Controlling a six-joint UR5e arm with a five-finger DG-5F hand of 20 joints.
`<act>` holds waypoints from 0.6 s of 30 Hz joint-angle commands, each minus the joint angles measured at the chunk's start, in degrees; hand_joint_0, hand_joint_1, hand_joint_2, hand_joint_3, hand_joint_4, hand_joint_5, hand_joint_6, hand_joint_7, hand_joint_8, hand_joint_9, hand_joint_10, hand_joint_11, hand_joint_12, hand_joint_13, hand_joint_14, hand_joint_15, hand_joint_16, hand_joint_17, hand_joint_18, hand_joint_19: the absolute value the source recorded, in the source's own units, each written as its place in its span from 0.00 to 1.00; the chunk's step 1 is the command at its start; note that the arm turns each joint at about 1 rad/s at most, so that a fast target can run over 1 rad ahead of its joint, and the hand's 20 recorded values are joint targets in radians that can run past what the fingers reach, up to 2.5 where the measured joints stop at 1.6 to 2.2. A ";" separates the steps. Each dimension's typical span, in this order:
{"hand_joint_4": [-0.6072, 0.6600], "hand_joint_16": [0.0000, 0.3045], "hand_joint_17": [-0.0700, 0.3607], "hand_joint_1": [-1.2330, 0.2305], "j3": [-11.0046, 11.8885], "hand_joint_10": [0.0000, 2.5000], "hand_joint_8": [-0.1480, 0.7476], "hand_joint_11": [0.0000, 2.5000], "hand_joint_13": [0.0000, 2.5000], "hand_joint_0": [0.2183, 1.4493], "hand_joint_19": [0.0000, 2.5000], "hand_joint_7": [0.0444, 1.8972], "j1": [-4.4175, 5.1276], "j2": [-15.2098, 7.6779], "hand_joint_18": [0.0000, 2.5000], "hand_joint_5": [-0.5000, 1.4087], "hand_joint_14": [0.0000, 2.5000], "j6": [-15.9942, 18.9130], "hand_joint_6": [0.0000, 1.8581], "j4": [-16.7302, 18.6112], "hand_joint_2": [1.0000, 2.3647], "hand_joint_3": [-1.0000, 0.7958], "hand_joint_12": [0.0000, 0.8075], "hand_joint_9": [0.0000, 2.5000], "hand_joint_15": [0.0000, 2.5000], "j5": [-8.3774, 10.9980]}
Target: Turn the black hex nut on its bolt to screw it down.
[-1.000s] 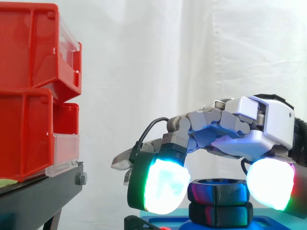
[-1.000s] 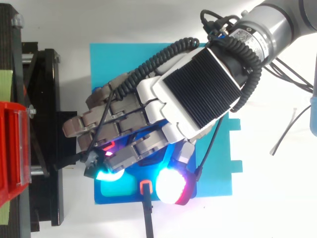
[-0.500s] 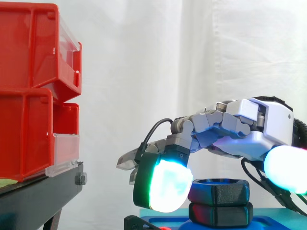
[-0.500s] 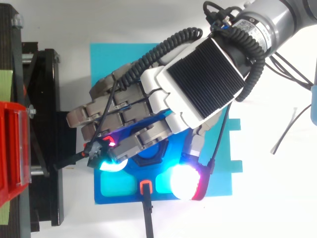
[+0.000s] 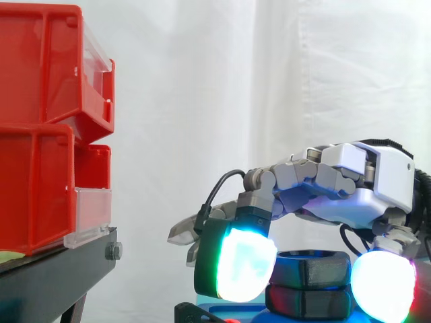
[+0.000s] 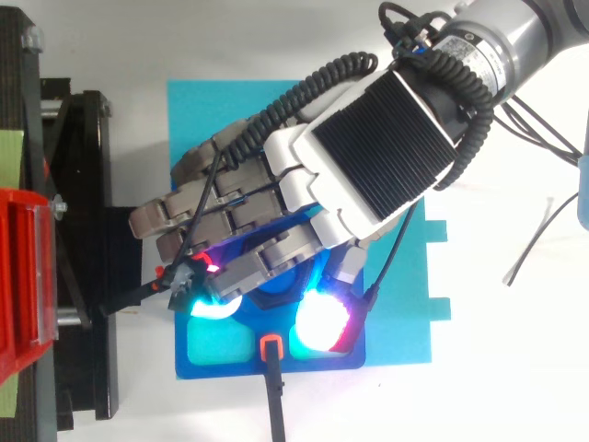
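Side view puts the grey-and-white robot hand (image 5: 350,182) directly above the flat blue plastic base plate (image 6: 313,365), palm down. Its fingers are curled over the black hex nut (image 5: 311,266). One glowing cyan-green fingertip (image 5: 244,264) sits at the nut's left flank and the white-red thumb pad (image 5: 382,286) at its right, pinching it. The nut stands over the middle of the plate, stacked on a second black hexagonal piece (image 5: 303,301). Under the plate lies a cyan mat (image 6: 212,110). Left of the plate, stacked red plastic bins (image 5: 40,134) rest on a black stand (image 5: 54,276).
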 commanded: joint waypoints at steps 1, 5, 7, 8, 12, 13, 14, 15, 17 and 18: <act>0.74 0.18 0.45 0.49 0.02 0.00 0.52 0.09 0.22 0.25 0.25 0.55 0.04 0.00 0.23 0.20 0.00 0.00 0.28 -0.38 0.00 0.28 0.43 0.24 0.08 -0.21; 0.74 0.18 0.44 0.46 0.02 0.00 0.51 0.09 0.22 0.27 0.25 0.55 0.04 0.00 0.23 0.20 0.00 -0.09 0.28 -0.21 0.00 0.29 0.42 0.24 0.08 -0.12; 0.74 0.18 0.44 0.45 -0.06 0.00 0.51 0.09 0.22 0.27 0.25 0.55 -0.05 0.00 0.23 0.20 0.00 0.00 0.28 -0.12 0.00 0.30 0.42 0.24 0.08 -0.21; 0.73 0.18 0.44 0.45 0.02 0.00 0.51 0.09 0.22 0.27 0.25 0.55 0.04 0.00 0.23 0.20 0.00 0.00 0.28 -0.21 0.00 0.29 0.42 0.24 0.08 -0.21; 0.74 0.17 0.44 0.44 0.02 0.00 0.51 0.09 0.23 0.27 0.25 0.53 -0.05 0.00 0.23 0.20 0.00 0.00 0.29 -0.21 0.00 0.28 0.41 0.24 0.08 -0.21; 0.74 0.17 0.44 0.44 0.02 0.00 0.51 0.09 0.23 0.27 0.25 0.53 -0.05 0.00 0.23 0.20 0.00 -0.09 0.30 -0.21 0.00 0.28 0.41 0.24 0.08 -0.30; 0.74 0.17 0.44 0.44 0.02 0.00 0.51 0.09 0.23 0.27 0.25 0.52 -0.23 0.00 0.24 0.20 0.00 0.00 0.30 -0.12 0.00 0.28 0.41 0.24 0.08 -0.39; 0.74 0.17 0.44 0.44 0.02 0.00 0.51 0.09 0.23 0.27 0.25 0.52 -0.23 0.00 0.24 0.20 0.00 0.00 0.30 -0.12 0.00 0.28 0.41 0.24 0.08 -0.39; 0.74 0.17 0.44 0.44 0.02 0.00 0.51 0.09 0.23 0.27 0.25 0.52 -0.23 0.00 0.24 0.20 0.00 0.00 0.30 -0.03 0.00 0.28 0.41 0.24 0.08 -0.56; 0.74 0.17 0.44 0.44 0.02 0.00 0.51 0.09 0.23 0.27 0.25 0.51 -0.23 0.00 0.24 0.20 0.00 0.00 0.30 0.06 0.00 0.28 0.41 0.25 0.08 -0.65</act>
